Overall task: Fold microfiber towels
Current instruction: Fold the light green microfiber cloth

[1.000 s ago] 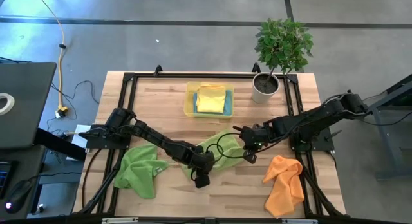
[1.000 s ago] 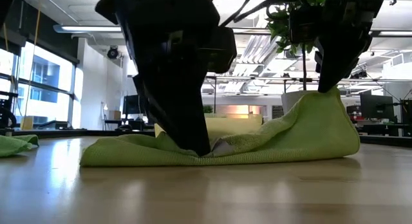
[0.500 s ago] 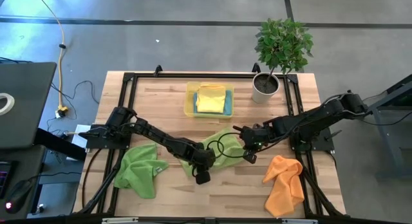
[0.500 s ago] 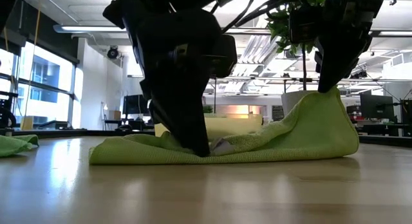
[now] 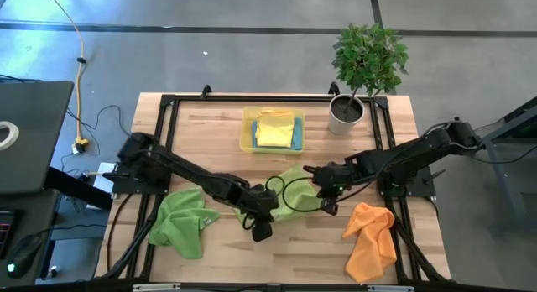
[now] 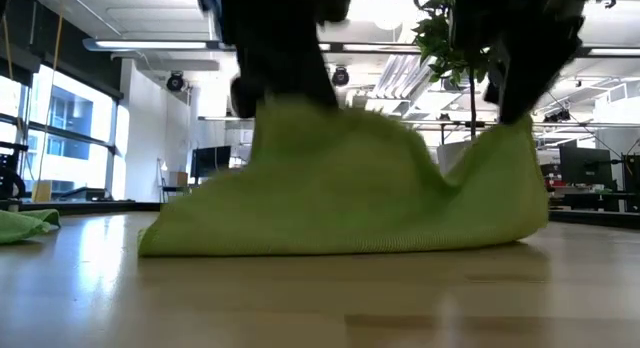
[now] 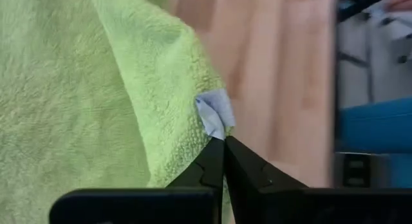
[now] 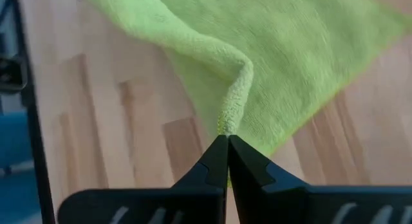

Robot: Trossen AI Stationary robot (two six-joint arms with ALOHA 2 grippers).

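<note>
Both pincers are clamping the same green towel (image 5: 289, 191) near the middle of the desk (image 5: 210, 132). Looking down from above, the left pincer (image 5: 263, 213) is gripping the towel's near-left corner and the right pincer (image 5: 323, 191) is gripping its right edge, with a black cable looping across the cloth between them. A second green towel (image 5: 182, 222) is lying crumpled by the desk's left edge, and an orange towel (image 5: 371, 237) is lying bunched at the near right corner. Toward the far edge, the yellow tray (image 5: 248, 134) is holding a folded yellow towel (image 5: 275, 127) over a blue towel (image 5: 297, 136), and a potted plant (image 5: 362, 70) is standing at the far right corner.

From desk height, the held towel (image 6: 380, 188) is rising in two peaks off the wood while its bottom edge is resting on the desk.

Through the left wrist camera, the left pincer (image 7: 224, 147) is closing its fingers together on the towel corner (image 7: 116, 89), right at a small pale tag (image 7: 214, 114).

Through the right wrist camera, the right pincer (image 8: 227, 143) is pinching a raised fold of the towel (image 8: 283, 63) with its fingers together.
</note>
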